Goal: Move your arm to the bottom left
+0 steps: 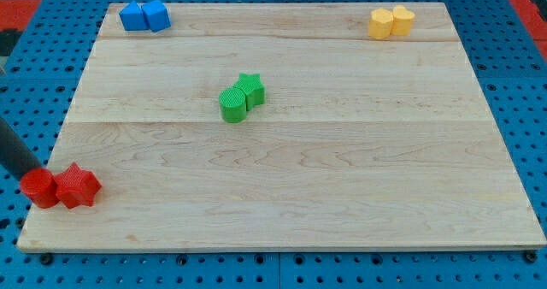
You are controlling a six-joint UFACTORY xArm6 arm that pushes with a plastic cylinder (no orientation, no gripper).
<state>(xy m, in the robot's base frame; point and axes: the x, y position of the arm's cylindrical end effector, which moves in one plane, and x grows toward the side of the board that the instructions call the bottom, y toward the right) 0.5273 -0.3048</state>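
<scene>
The board (282, 161) is pale wood with visible grain running across it and faint seams between planks, its finish matt and smooth. Beneath it lies a blue perforated base (513, 84), matt, dotted with regular holes. The blocks look like moulded plastic with a fine ribbed texture: the green pair (241, 97), the red pair (61, 187), the blue pair (144, 16) and the yellow pair (391, 21), all with a dull sheen. The rod (15, 149) is dark, smooth and matt.
</scene>
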